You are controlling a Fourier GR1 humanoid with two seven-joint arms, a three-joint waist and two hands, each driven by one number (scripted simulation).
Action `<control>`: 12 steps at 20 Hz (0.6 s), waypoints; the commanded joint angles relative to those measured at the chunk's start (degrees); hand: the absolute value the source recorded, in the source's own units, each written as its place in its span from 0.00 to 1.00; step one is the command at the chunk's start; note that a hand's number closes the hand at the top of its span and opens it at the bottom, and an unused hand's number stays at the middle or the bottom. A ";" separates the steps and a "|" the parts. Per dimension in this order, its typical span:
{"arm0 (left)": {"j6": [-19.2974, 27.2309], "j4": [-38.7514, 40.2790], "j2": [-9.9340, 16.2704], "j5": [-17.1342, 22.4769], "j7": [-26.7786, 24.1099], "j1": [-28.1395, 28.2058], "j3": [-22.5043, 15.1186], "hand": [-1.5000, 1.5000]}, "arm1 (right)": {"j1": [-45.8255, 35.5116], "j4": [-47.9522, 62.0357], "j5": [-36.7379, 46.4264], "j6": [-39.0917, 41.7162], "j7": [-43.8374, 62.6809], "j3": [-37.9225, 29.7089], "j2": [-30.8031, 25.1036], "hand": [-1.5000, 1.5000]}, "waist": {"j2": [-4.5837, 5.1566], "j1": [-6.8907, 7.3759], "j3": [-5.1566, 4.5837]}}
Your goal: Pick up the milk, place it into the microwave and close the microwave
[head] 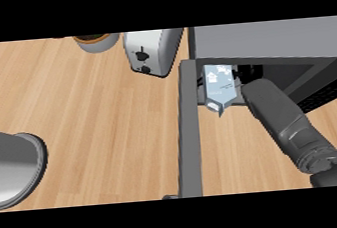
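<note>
Robot hand [247, 75] hidden behind milk [220, 83] at microwave [269, 40] opening

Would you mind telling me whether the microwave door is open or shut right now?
Open: the microwave door swings out toward the robot, and the milk carton sits at the opening.

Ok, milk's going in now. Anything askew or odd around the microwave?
The milk carton is tilted, its top end leaning out toward the counter at the mouth of the microwave, not standing upright. The microwave door hangs wide open. The right hand is hidden behind the forearm. Nothing spilled.
</note>
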 commanded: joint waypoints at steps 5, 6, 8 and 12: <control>0.03 1.67 -0.66 -1.68 -0.76 -0.79 -0.78 0.00 | 0.05 1.43 -2.07 -2.27 1.61 -3.39 -4.22 1.00 | 0.34 0.76 -0.10; -1.17 2.11 -0.03 -1.23 -1.11 -0.79 -0.90 0.00 | 0.02 1.55 -2.36 -1.53 1.90 -3.80 -5.36 1.00 | 0.55 1.05 -0.09; -0.13 1.37 0.15 -1.18 0.88 -1.43 -1.36 0.00 | -0.11 2.31 -2.21 -1.98 2.69 -3.88 -5.02 1.00 | 0.72 1.46 -0.02; -0.43 2.67 0.87 -0.87 0.59 -3.31 -1.49 0.00 | -0.19 3.22 -1.68 -5.82 4.03 -3.72 -5.62 1.00 | 1.10 2.30 -0.05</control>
